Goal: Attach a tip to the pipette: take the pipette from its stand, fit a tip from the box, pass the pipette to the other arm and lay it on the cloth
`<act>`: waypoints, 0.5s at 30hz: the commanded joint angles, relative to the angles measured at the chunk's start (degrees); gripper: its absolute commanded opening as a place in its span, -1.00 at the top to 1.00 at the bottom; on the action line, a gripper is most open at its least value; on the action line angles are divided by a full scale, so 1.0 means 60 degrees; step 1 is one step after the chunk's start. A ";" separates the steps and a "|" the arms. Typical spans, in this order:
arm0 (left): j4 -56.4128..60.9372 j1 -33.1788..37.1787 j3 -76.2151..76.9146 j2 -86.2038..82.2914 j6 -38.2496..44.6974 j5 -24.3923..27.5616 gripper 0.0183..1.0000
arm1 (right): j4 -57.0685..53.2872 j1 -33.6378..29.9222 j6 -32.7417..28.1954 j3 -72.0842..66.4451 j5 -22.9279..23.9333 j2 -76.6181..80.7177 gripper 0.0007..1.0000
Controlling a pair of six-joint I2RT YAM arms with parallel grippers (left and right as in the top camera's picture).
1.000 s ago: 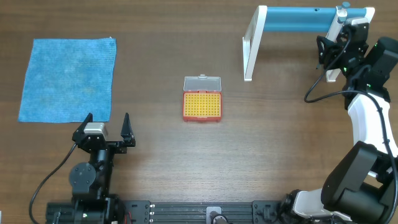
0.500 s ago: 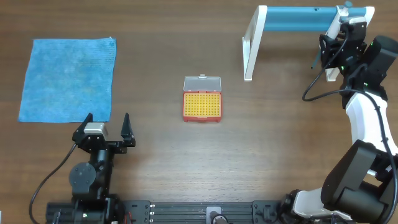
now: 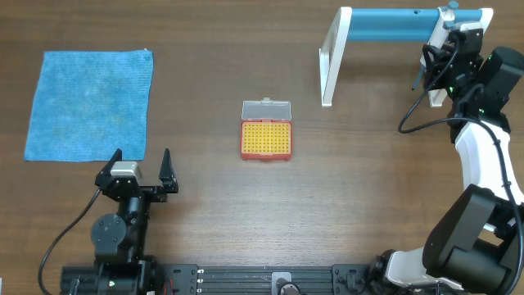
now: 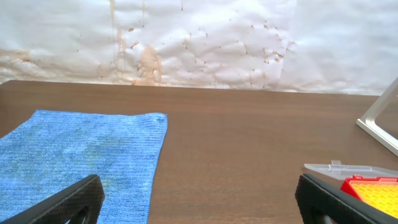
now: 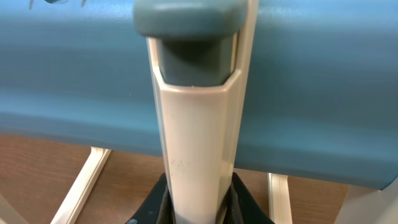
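- Pipette [image 5: 196, 155] hangs on its stand [image 3: 385, 24] at the far right, so the job has only just begun.
- From left: cloth [image 3: 88, 105] waits, my left gripper [image 3: 142, 154] is spread wide, tip box [image 3: 266, 139] is untouched.
- My right gripper [image 5: 200, 202] pinches the pipette.
- It stands straight up, grey head on top, so it points down.

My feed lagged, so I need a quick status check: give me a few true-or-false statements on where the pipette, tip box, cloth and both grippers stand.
1. The pipette hangs on the blue stand. True.
2. The right gripper is closed around the pipette. True.
3. The tip box is shut. False: it stands open.
4. The left gripper holds the cloth. False: it is open and empty, by the cloth's near edge.
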 commanded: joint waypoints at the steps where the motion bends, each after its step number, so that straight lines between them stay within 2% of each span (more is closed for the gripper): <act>1: -0.0073 -0.0029 -0.0007 -0.0084 -0.0076 0.0066 -0.99 | -0.0117 0.0036 0.0113 0.0164 0.0069 -0.0171 0.84; 15: -0.0073 -0.0029 -0.0007 -0.0084 -0.0076 0.0066 -0.99 | -0.0798 -0.0259 0.0168 0.0164 0.0066 -0.1741 0.85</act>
